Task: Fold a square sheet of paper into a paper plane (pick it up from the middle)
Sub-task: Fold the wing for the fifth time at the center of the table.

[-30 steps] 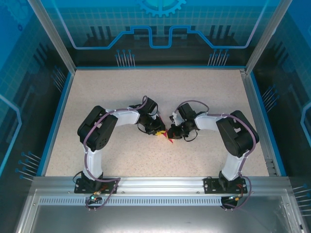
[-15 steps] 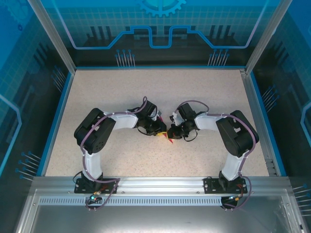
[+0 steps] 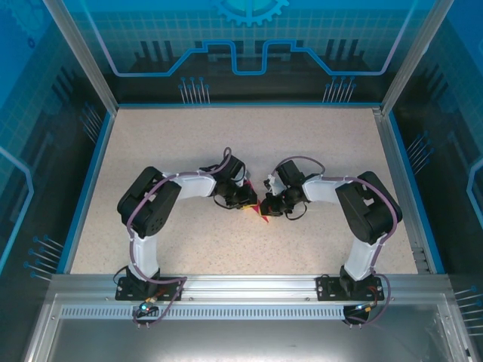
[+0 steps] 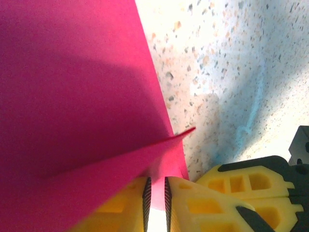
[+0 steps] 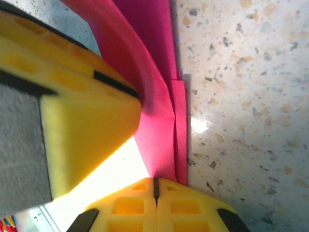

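Magenta paper (image 4: pixel 72 96) stays clamped in right tool (image 5: pixel 155 182).

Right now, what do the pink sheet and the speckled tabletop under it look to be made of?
Magenta-pink folded sheet of paper: thin paper, matte, evenly coloured; it holds sharp creases and a knife-thin edge. Speckled beige tabletop: probably stone-look laminate or composite, smooth, semi-glossy; a bright light reflection shows on it.
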You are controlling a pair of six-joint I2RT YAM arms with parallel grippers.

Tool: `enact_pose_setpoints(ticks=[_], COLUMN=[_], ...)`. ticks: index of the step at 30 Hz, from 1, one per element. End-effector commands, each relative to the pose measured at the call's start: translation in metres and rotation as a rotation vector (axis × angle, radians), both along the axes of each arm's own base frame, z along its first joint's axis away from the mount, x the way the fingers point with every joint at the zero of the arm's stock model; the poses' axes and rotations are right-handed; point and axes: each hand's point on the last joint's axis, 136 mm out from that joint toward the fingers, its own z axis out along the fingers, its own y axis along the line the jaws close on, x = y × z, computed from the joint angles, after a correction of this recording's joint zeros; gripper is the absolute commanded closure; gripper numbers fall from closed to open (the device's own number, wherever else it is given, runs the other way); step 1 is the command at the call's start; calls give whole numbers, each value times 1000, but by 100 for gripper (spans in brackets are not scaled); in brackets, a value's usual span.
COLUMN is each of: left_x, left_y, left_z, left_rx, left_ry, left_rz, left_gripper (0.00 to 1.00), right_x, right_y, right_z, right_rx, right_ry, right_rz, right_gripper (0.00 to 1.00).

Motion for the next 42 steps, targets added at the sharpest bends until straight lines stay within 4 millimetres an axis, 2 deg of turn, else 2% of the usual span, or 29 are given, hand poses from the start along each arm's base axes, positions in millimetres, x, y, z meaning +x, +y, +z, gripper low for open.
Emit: enact_pose_setpoints(ticks=[1, 14, 19, 23, 27, 31, 33, 36, 39, 42], left_x=[19, 68, 75, 81, 92, 96, 92, 77, 57, 36], left_y=[32, 95, 115, 128, 134, 127, 120, 105, 78, 46], left_z=[-18, -29, -30, -27, -12, 21, 41, 61, 67, 59], left_rx=[116, 135, 137, 137, 135, 87, 60, 45, -13, -30], left_ry=[-32, 5, 32, 31, -3, -69, -114, -171, -177, -153], left_rz=[15, 134, 192, 234, 249, 245, 237, 214, 184, 121], left_gripper=[80, 80, 80, 80, 80, 79, 79, 79, 78, 78], right_x=[-41, -44, -44, -45, -45, -45, -44, -45, -44, -45], right_y=[-46, -48, -49, -48, -48, -48, -48, -47, -46, -46], right_z=[-51, -53, -54, -53, -53, -52, -52, -52, -51, -52], right_rx=[-222, -228, -230, -226, -224, -218, -219, -217, -212, -215], right_ry=[154, 163, 165, 166, 166, 164, 166, 168, 166, 171], right_rz=[-16, -17, -21, -25, -24, -23, -26, -23, -21, -21], right_gripper=[98, 98, 98, 98, 98, 98, 98, 98, 98, 98])
